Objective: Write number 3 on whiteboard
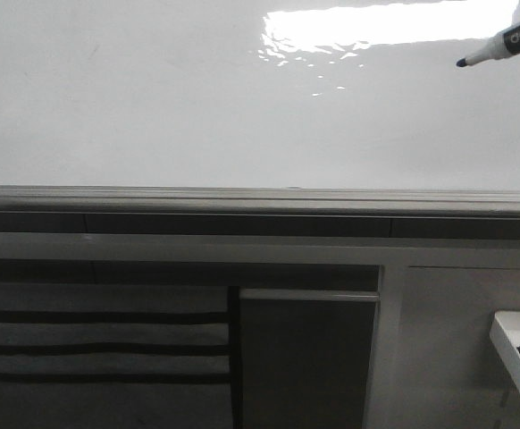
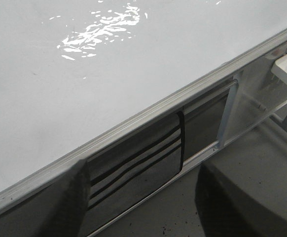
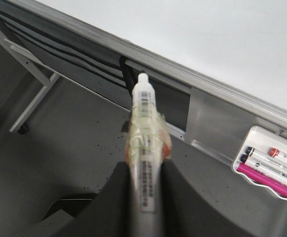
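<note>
1. We see the whiteboard (image 1: 153,107) filling the upper part of the front view, glossy white with a bright glare patch near its top right and a grey metal frame along its lower edge.
2. We find no marker line on the board in any view; the number 3 is not drawn on it.
3. A marker (image 1: 501,45) enters at the top right corner of the front view, its dark tip pointing left and slightly down, over the board's upper right area; we cannot tell whether the tip touches.
4. In the right wrist view, our right pincer (image 3: 144,197) is clamped on the marker's barrel, which is wrapped in yellowish tape.
5. Our left pincer's dark fingers (image 2: 222,202) stand apart, with nothing between them.
6. A white tray (image 1: 519,353) of markers hangs at lower right below the board.
</note>
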Action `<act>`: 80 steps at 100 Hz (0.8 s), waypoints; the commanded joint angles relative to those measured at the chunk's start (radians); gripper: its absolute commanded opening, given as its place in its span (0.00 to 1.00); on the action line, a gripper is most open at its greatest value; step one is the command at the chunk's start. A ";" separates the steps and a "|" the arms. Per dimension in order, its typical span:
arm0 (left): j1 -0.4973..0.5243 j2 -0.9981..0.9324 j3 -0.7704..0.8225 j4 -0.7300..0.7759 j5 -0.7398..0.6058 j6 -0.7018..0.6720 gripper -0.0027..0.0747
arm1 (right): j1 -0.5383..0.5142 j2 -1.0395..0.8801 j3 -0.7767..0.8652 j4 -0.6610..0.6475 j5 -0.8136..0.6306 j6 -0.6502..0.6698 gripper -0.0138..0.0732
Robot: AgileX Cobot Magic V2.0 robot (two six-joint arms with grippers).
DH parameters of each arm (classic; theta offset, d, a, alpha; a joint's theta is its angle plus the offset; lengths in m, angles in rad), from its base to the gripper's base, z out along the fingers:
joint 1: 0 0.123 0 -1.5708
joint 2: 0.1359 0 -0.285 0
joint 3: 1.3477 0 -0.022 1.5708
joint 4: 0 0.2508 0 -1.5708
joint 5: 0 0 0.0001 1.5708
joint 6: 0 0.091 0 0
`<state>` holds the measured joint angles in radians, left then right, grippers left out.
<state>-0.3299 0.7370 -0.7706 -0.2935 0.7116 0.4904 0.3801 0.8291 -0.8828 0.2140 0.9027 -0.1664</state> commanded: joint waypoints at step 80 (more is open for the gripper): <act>0.005 0.002 -0.026 -0.028 -0.069 -0.011 0.59 | 0.098 0.501 -0.347 0.008 -0.211 -0.055 0.19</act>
<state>-0.3299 0.7370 -0.7706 -0.2935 0.7094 0.4904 0.4746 1.3007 -1.1595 0.2312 0.7663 -0.2073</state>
